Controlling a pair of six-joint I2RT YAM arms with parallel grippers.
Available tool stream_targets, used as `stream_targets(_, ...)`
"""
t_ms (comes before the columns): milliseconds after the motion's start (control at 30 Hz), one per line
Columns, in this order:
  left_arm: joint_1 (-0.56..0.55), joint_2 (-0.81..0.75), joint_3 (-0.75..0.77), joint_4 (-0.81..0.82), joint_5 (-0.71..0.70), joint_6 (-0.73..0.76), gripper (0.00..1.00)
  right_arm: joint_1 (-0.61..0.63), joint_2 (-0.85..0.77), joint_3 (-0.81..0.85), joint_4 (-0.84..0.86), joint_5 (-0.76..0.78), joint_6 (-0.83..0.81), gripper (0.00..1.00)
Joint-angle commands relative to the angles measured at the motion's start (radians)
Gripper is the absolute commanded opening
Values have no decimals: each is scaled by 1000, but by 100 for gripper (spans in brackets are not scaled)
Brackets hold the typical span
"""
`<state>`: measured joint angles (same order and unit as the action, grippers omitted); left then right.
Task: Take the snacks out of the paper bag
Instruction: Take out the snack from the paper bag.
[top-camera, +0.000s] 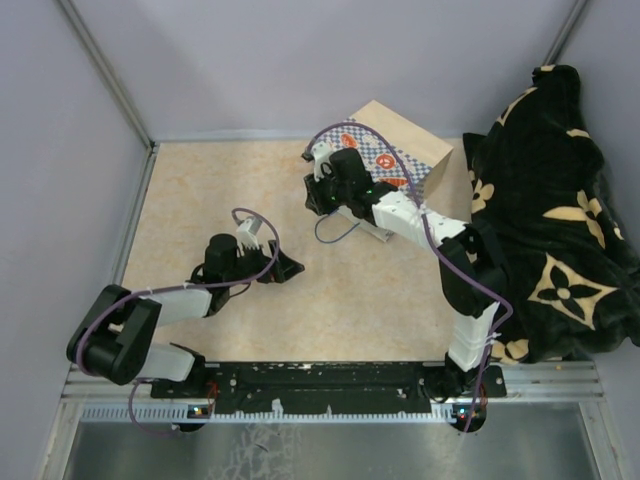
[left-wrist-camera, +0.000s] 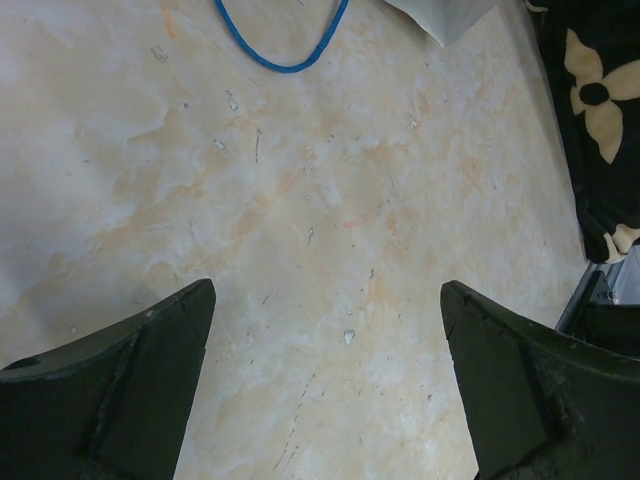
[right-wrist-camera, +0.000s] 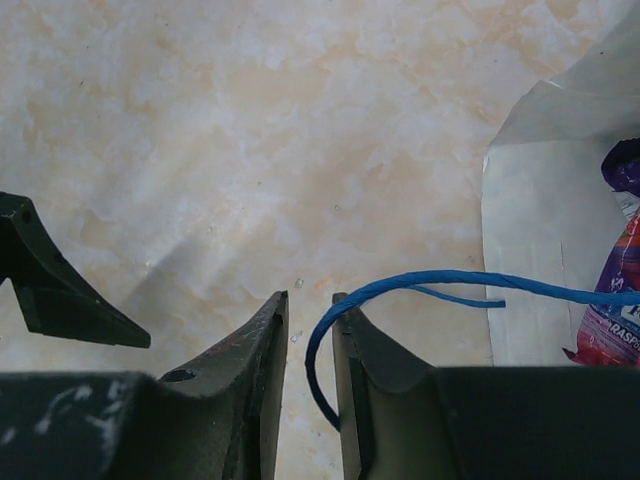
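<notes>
Right tool (right-wrist-camera: 310, 295) is almost closed, with the blue cord (right-wrist-camera: 450, 283) of the paper bag (top-camera: 400, 135) running through the narrow gap between its jaws. Left tool (left-wrist-camera: 328, 290) is spread wide and holds nothing, low over the counter (left-wrist-camera: 300, 180). The paper bag sits at the far side of the counter, just beside a black-and-tan blanket (top-camera: 560, 230). A purple-and-red snack packet (right-wrist-camera: 615, 300) shows inside the bag's mouth.

Lighting: bright, even, diffuse from above. Shadows: faint, soft-edged, on table (top-camera: 200, 200). Wrist views: table sharp; tool fingers (left-wrist-camera: 130, 390) dark, slightly blurred at frame edges.
</notes>
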<state>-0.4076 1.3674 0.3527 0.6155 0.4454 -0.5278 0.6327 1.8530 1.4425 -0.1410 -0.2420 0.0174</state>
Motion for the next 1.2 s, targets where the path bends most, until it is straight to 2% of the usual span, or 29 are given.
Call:
stream_targets(0, 5, 25, 35, 45, 29, -14, 99, 8, -87, 60, 2, -23, -17, 24)
stream_targets(367, 0, 122, 173, 56, 31, -39, 98, 4, -143, 78, -34, 30, -62, 21)
stream_targets(533, 0, 245, 265, 158, 69, -136, 97, -30, -159, 86, -40, 47, -60, 21)
stream_targets(767, -31, 450, 458, 263, 78, -341, 89, -73, -181, 99, -45, 49, -39, 22)
stream_targets(933, -75, 588, 566, 406, 37, -490, 84, -103, -218, 78, -18, 81, 4, 22)
stream_targets(1167, -143, 704, 711, 347, -106, -554, 79, -128, -255, 62, -9, 121, 40, 22)
